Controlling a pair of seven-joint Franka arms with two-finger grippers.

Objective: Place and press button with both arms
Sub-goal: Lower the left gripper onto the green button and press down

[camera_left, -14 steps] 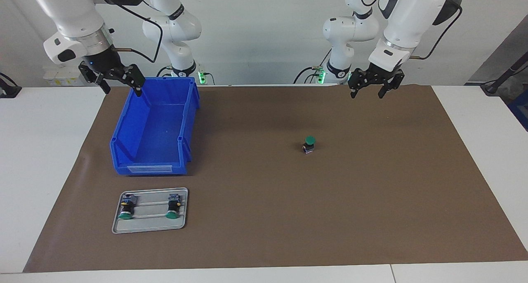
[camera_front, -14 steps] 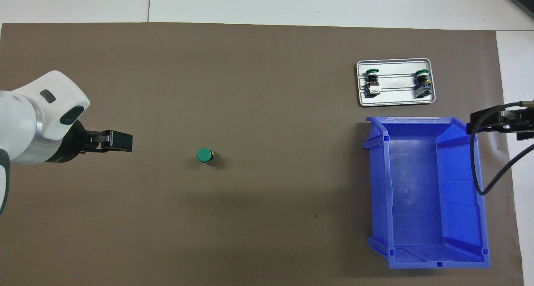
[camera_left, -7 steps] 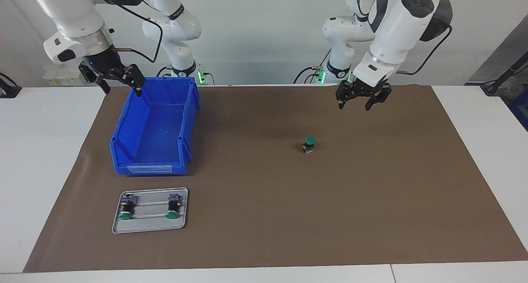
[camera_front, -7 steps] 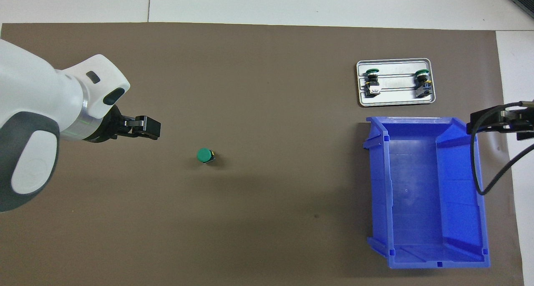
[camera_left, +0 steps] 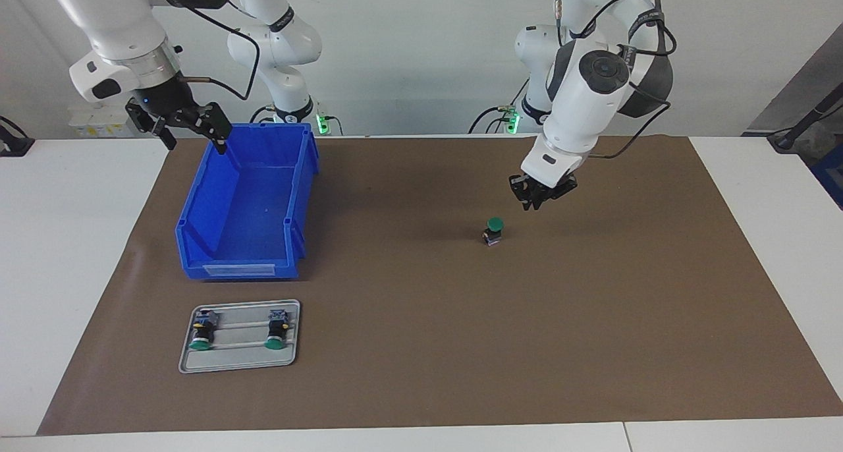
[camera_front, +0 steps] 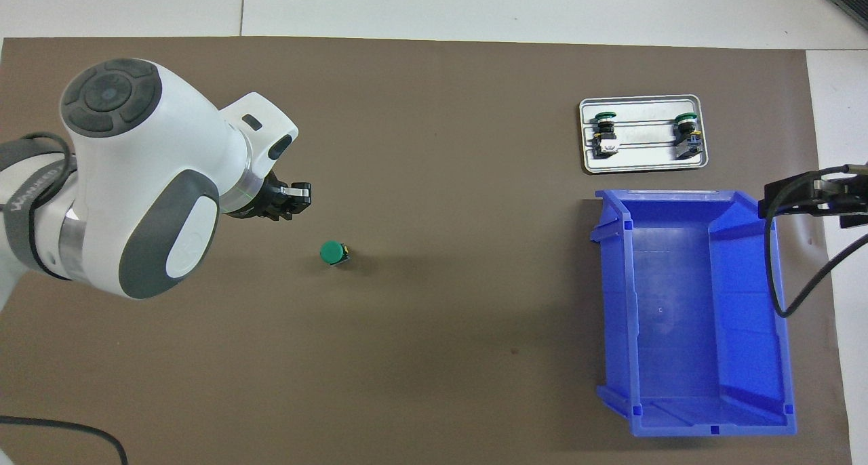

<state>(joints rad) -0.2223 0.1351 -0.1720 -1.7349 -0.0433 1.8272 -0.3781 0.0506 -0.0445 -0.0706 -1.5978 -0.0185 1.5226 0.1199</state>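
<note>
Left fingers (camera_left: 535, 205) drawn together, empty, raised over brown mat (camera_left: 421, 346) on worktop (camera_left: 66, 241). Just beside them, lower, not touched: button (camera_left: 494, 230), upright, green cap up. Right fingers (camera_left: 191, 138) spread wide, empty, waiting above blue bin (camera_left: 245, 267) rim.

No readable text — left arm's (camera_front: 135, 187) band lettering illegible

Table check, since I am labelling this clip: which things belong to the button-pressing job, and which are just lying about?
In the job:
- button, upright on the mat
- left end effector, over the mat beside it
- right end effector, waiting over the bin

Lying about:
- blue bin
- tray with two more buttons
</note>
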